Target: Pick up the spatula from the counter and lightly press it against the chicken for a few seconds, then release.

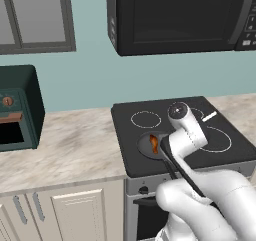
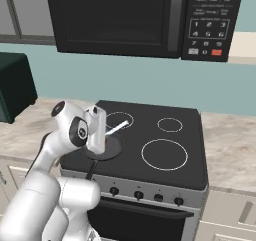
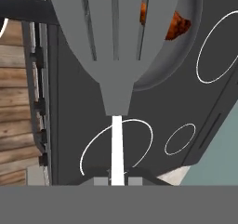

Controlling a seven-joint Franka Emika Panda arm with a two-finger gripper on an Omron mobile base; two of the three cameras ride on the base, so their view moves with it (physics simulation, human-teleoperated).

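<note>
My gripper [image 3: 117,180] is shut on the white handle of the spatula [image 3: 116,37]. Its grey slotted blade spreads over a dark round pan [image 3: 186,56] and covers part of the orange-brown chicken [image 3: 175,25]; contact between them I cannot tell. From the left base view the chicken [image 1: 154,143] lies in the pan [image 1: 142,144] on the front left burner, with my wrist just right of it and the spatula handle [image 1: 210,116] poking out behind. In the right base view the spatula handle [image 2: 117,128] juts from my hand above the pan [image 2: 112,147].
The black stove [image 1: 130,155] has ringed burners. A black microwave [image 1: 175,15] hangs above it. A dark green toaster oven [image 1: 17,110] stands on the marbled counter [image 1: 75,145] to the left. Oven knobs [image 2: 139,195] line the stove front.
</note>
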